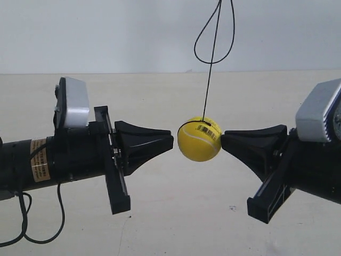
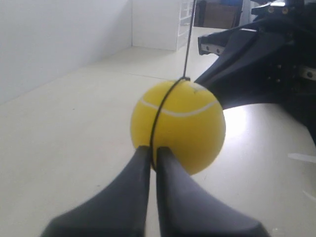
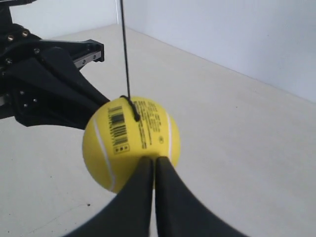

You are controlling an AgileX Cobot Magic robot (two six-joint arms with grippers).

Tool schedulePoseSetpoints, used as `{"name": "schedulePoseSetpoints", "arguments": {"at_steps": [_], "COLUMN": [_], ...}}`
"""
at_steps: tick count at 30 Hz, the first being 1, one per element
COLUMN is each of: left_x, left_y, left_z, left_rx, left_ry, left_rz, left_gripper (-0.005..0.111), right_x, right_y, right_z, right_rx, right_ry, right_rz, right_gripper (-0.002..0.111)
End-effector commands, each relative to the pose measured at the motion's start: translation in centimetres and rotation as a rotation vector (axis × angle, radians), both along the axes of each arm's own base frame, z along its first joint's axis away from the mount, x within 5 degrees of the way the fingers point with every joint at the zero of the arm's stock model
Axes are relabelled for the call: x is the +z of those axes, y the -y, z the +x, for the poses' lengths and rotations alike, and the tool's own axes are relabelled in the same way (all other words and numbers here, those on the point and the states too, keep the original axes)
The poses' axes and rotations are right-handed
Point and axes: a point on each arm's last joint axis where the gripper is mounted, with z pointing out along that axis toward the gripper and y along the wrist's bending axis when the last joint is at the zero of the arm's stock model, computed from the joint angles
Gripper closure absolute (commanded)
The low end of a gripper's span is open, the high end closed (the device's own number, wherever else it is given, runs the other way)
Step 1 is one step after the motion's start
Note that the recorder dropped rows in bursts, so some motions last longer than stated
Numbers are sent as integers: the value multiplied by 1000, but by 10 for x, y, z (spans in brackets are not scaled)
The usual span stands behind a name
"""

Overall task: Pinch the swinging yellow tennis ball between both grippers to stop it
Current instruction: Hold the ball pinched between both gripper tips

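The yellow tennis ball [image 1: 200, 141] hangs from a thin black cord [image 1: 212, 53] between the two black pointed grippers. My left gripper [image 1: 171, 141], at the exterior view's left, is shut, and its tip stands a sliver short of the ball's side. My right gripper [image 1: 224, 140] is shut too, with its tip against the opposite side. In the left wrist view the ball [image 2: 187, 128] shows its white seam just beyond the shut left gripper [image 2: 153, 148]. In the right wrist view the ball [image 3: 123, 143] shows its barcode sticker above the shut right gripper [image 3: 154, 159].
A beige tabletop [image 1: 176, 224] lies below the ball, with a white wall [image 1: 106, 32] behind. A black cable [image 1: 24, 224] loops under the left arm. Silver-grey box modules [image 1: 74, 101] [image 1: 319, 109] sit on both arms. White drawers [image 2: 185, 19] stand far off.
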Motion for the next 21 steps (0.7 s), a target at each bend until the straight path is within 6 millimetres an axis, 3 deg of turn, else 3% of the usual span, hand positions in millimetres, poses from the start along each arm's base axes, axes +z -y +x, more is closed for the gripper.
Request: {"name": "schedulePoseSetpoints", "arguments": {"at_steps": [1, 21], "left_x": [1, -4], "left_y": [3, 5], "left_z": [-2, -2], "left_rx": [-24, -43], "left_ry": [8, -6], "left_rz": [-25, -44], "left_gripper": [102, 102], "right_x": [0, 0], "right_y": [-1, -2], "right_z": [-2, -4], "right_rx": [11, 42], "right_ry": [-5, -15], "right_rz": [21, 22], "right_gripper": [108, 108]}}
